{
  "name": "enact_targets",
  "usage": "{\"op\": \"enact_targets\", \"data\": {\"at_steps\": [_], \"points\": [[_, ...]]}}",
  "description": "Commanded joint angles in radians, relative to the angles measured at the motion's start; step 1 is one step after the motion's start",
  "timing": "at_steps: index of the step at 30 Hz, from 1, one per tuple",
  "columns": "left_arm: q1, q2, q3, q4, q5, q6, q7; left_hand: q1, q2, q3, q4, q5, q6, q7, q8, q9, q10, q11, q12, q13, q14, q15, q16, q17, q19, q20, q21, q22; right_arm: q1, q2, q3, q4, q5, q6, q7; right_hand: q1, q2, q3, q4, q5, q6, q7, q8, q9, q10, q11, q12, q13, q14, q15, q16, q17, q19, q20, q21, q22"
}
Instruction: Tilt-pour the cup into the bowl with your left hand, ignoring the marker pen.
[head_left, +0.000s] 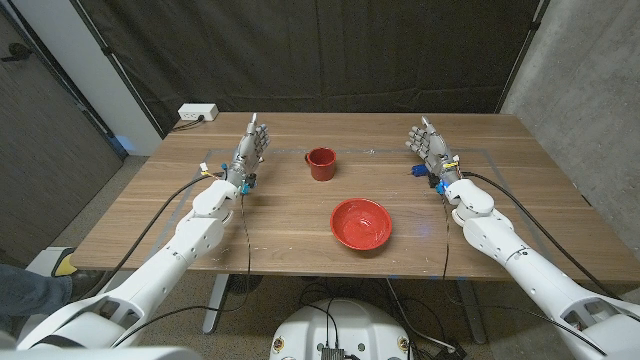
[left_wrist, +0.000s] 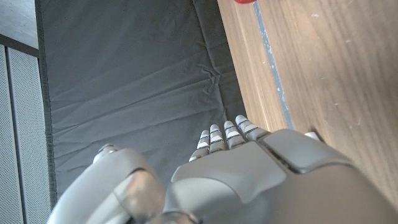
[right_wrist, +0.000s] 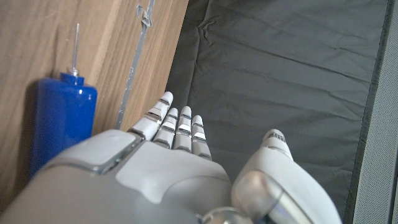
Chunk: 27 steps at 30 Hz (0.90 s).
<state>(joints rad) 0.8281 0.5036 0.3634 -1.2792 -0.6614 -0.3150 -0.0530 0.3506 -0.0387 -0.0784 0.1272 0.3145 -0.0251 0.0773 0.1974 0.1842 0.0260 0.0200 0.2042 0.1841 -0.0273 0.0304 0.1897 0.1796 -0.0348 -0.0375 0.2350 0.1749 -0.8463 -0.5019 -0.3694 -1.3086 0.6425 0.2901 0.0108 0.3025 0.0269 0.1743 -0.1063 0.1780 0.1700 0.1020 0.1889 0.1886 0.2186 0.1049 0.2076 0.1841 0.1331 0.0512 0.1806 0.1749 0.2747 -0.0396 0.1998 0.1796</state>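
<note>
A red cup (head_left: 320, 163) stands upright on the wooden table (head_left: 290, 215), behind the middle. A red bowl (head_left: 361, 223) sits nearer the front, slightly right of the cup. My left hand (head_left: 252, 146) stands open to the cup's left, about a hand's width away, fingers pointing to the far side and holding nothing. The left wrist view shows that hand (left_wrist: 249, 180) from behind and a sliver of the cup (left_wrist: 245, 2) at the frame's edge. My right hand (head_left: 428, 143) stands open at the far right, with a blue marker pen (head_left: 415, 170) (right_wrist: 62, 124) close beside it.
A white power strip (head_left: 197, 113) lies at the table's far left corner. Thin tape lines (head_left: 480, 152) mark a rectangle on the tabletop. A dark curtain (head_left: 330, 50) hangs behind the table. A person's shoe (head_left: 62, 264) shows on the floor at the lower left.
</note>
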Motion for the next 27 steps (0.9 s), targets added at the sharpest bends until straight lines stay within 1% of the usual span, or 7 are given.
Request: {"op": "enact_targets", "data": {"at_steps": [1,7,11,14,16,21,27], "points": [[-0.009,0.014,-0.01,0.004,0.012,-0.025,-0.013,0.011,0.006,-0.001,0.005,0.007,0.002,0.008,0.004,0.002,0.003,0.008,0.005,0.004,-0.001,0.001,0.004,0.003,-0.009,-0.007,0.002,0.004,-0.036,0.003,0.004,-0.047,-0.009,0.006,-0.056,0.006,0.001,0.006,0.002,0.005,0.006,0.0,0.005,0.001,0.008,-0.002,0.007,0.003,0.011,0.001,0.005,0.006,0.004,-0.004,0.005,0.003],[0.004,0.03,-0.005,-0.017,0.022,-0.026,-0.022,0.019,0.009,0.001,0.001,0.009,0.002,0.008,0.004,0.002,0.003,0.008,0.005,0.004,0.0,0.0,0.003,0.003,-0.011,-0.004,-0.001,0.004,-0.084,-0.019,0.011,-0.119,-0.02,-0.003,-0.09,0.005,0.0,0.005,0.002,0.005,0.007,0.0,0.006,0.001,0.007,-0.002,0.007,0.003,0.012,0.002,0.005,0.006,0.003,-0.003,0.004,0.003],[0.031,0.075,0.001,-0.089,0.085,0.021,0.057,0.033,0.015,0.005,-0.006,0.011,0.004,0.008,0.005,0.002,0.008,0.014,0.006,0.004,0.003,0.002,0.003,0.002,-0.007,0.004,-0.002,0.003,-0.112,-0.031,0.015,-0.16,-0.027,-0.01,-0.114,0.003,0.0,0.004,0.003,0.005,0.006,-0.001,0.005,0.001,0.007,-0.002,0.007,0.003,0.011,0.002,0.005,0.006,0.003,-0.002,0.004,0.003],[0.048,0.104,0.003,-0.132,0.121,0.049,0.095,0.06,0.017,0.009,-0.021,0.012,0.015,0.006,0.009,0.002,0.025,0.019,0.011,0.004,0.018,0.006,0.007,0.001,0.003,0.016,-0.004,0.003,-0.128,-0.034,0.017,-0.178,-0.035,-0.007,-0.129,0.003,0.0,0.003,0.003,0.005,0.007,-0.002,0.006,0.001,0.008,-0.001,0.008,0.003,0.01,0.003,0.005,0.006,0.003,-0.002,0.003,0.003],[0.056,0.107,0.003,-0.136,0.129,0.032,0.094,0.086,0.016,0.013,-0.036,0.013,0.024,0.01,0.012,0.003,0.034,0.02,0.012,0.005,0.028,0.01,0.008,0.001,0.011,0.023,-0.005,0.003,-0.136,-0.033,0.019,-0.183,-0.038,0.003,-0.133,0.002,0.0,0.003,0.003,0.005,0.007,-0.002,0.006,0.001,0.009,0.0,0.008,0.003,0.01,0.002,0.005,0.006,0.003,-0.002,0.003,0.003],[0.09,0.129,0.005,-0.174,0.16,-0.004,0.094,0.111,0.017,0.018,-0.049,0.012,0.03,0.009,0.014,0.003,0.038,0.016,0.013,0.005,0.034,0.007,0.008,0.001,0.022,0.026,-0.005,0.003,-0.146,-0.04,0.022,-0.191,-0.041,0.013,-0.128,0.002,0.001,0.003,0.003,0.006,0.009,-0.002,0.007,0.001,0.01,0.002,0.008,0.003,0.011,0.003,0.005,0.006,0.002,-0.001,0.003,0.003],[0.123,0.143,0.005,-0.213,0.208,-0.017,0.134,0.14,0.017,0.024,-0.065,0.012,0.031,0.009,0.014,0.003,0.044,0.011,0.013,0.006,0.041,0.006,0.008,0.001,0.032,0.027,-0.005,0.003,-0.153,-0.053,0.028,-0.207,-0.046,0.01,-0.128,0.003,0.001,0.003,0.002,0.006,0.009,-0.003,0.007,0.001,0.011,0.002,0.008,0.003,0.011,0.003,0.005,0.006,0.002,-0.001,0.003,0.003]]}}
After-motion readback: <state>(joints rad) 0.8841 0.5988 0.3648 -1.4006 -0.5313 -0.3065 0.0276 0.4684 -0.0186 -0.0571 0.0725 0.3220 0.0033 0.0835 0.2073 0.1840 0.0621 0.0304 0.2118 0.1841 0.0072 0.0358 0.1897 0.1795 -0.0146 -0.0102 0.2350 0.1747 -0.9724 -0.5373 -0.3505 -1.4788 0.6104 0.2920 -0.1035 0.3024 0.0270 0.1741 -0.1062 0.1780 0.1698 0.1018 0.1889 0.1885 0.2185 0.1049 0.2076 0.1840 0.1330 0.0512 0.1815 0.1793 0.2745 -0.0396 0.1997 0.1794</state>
